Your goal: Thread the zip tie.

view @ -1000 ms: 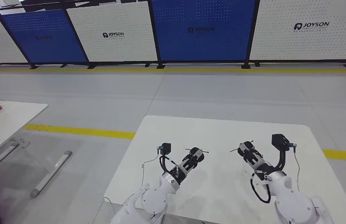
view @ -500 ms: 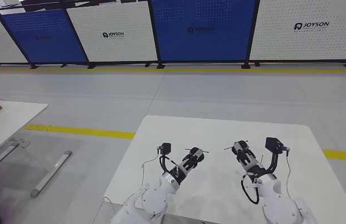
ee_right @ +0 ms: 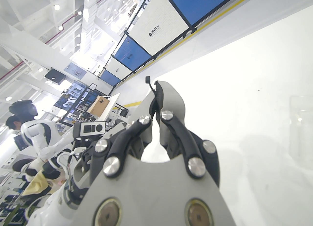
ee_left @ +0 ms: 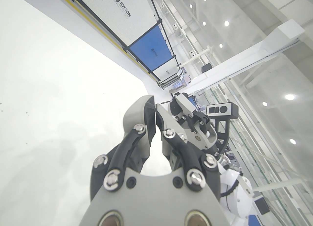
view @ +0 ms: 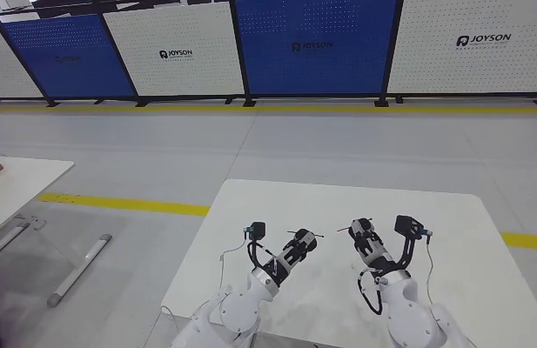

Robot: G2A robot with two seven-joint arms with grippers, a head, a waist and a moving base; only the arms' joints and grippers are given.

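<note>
Both arms hang over the white table (view: 277, 200), their grippers tip to tip with a small gap between them. My left gripper (view: 305, 238) (ee_left: 154, 104) is shut on a thin black zip tie strip (view: 318, 236) that sticks out on both sides of its fingers. My right gripper (view: 359, 228) (ee_right: 156, 87) is shut on a black zip tie; its square head (ee_right: 147, 79) pokes out past the fingertips towards the left gripper. In the left wrist view the right gripper (ee_left: 179, 99) sits just beyond my fingertips, its tie end (ee_left: 166, 101) pointing at them. I cannot tell whether the two strips are one tie.
A faint clear container (ee_right: 300, 119) stands on the table beside the right gripper. A second white table (view: 24, 183) stands apart at the far left, across open floor. Bare tabletop lies ahead of both grippers up to the far edge.
The right arm has moved left with its zip tie, closing most of the gap to the left gripper. The left arm has kept still.
</note>
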